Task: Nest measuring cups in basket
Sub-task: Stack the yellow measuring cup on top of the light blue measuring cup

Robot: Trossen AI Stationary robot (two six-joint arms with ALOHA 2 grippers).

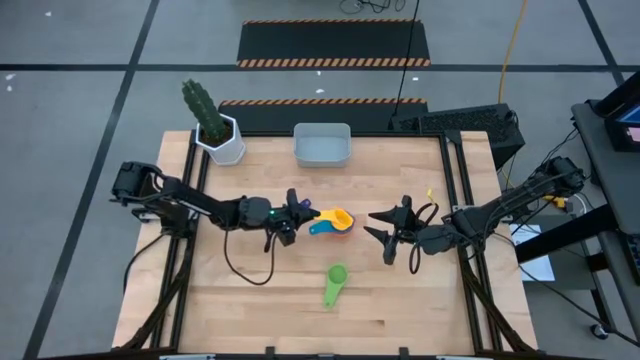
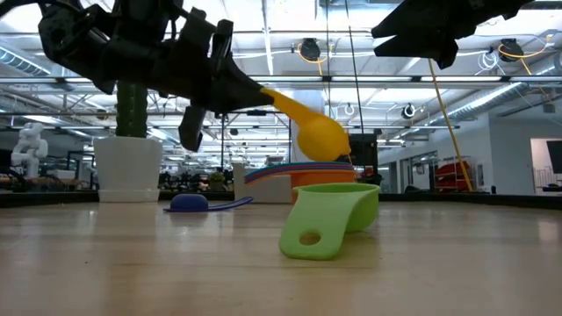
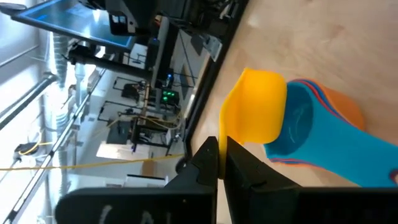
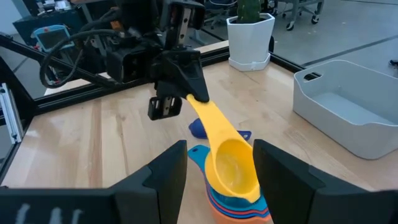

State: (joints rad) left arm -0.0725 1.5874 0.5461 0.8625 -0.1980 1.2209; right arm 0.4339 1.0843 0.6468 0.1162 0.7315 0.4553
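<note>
Just above the stack of cups (image 4: 239, 202), held by its handle in the left gripper (image 4: 186, 84), yellow cup (image 4: 231, 163) (right gripper (image 1: 385, 232) beside, partly open), poised bowl-up, presumably to nest.

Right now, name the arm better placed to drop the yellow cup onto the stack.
Left. Its gripper already pinches the yellow cup by the handle, above the nested stack. The right gripper is open and empty beside it.

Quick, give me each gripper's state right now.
Left gripper: closed on the yellow measuring cup's handle, above the stacked cups.
Right gripper: open, empty, beside the stack.
</note>
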